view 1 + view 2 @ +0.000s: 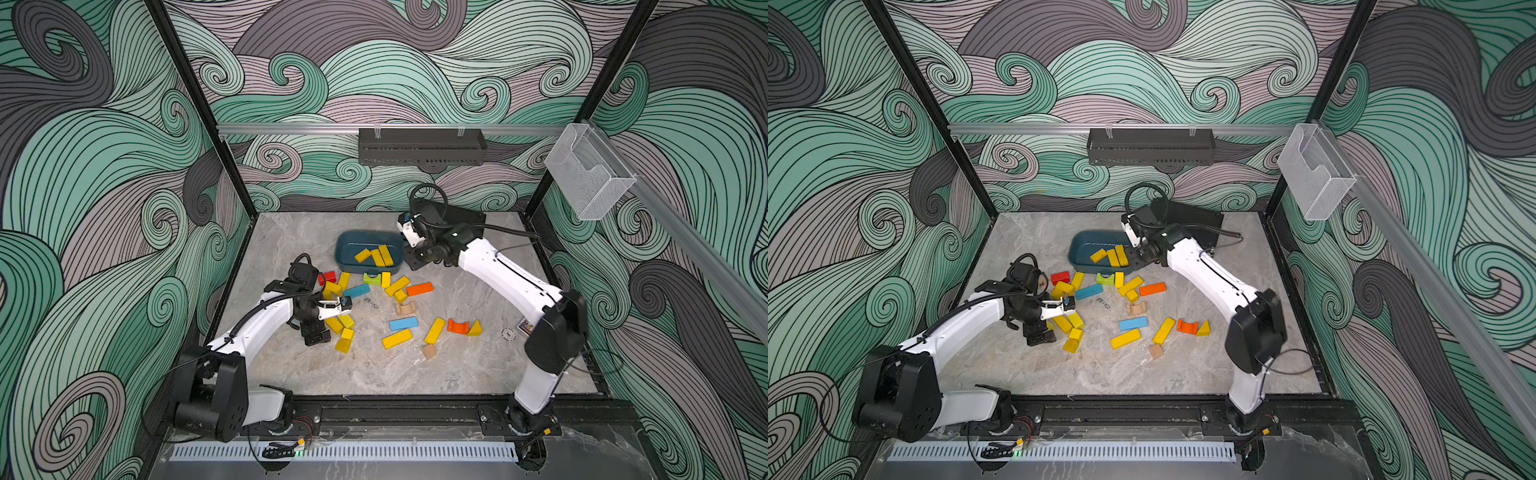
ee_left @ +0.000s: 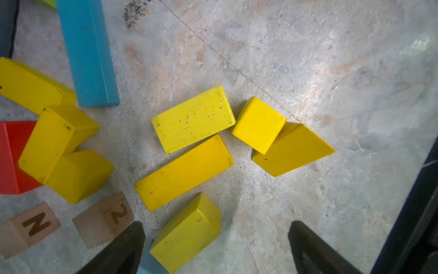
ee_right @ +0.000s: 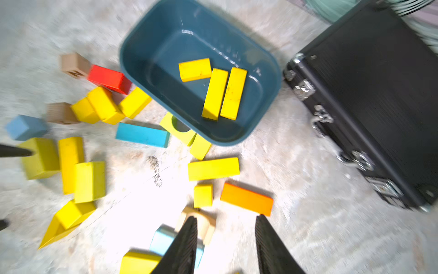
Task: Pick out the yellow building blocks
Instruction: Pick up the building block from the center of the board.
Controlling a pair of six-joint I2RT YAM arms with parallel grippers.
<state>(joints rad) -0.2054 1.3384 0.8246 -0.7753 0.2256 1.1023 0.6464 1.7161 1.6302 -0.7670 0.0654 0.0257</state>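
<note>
Both empty — left gripper (image 2: 216,227) wide, right gripper (image 3: 227,217) narrower.

Yellow building blocks (image 1: 397,340) crowding mid-table, blue tub (image 1: 343,249) and black case (image 1: 469,218) blocking the far side, near table (image 1: 374,374) lying bare

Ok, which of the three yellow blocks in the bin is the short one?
The yellow block lying crosswise at the end of the two long bars, which lie side by side in the blue bin.
</note>
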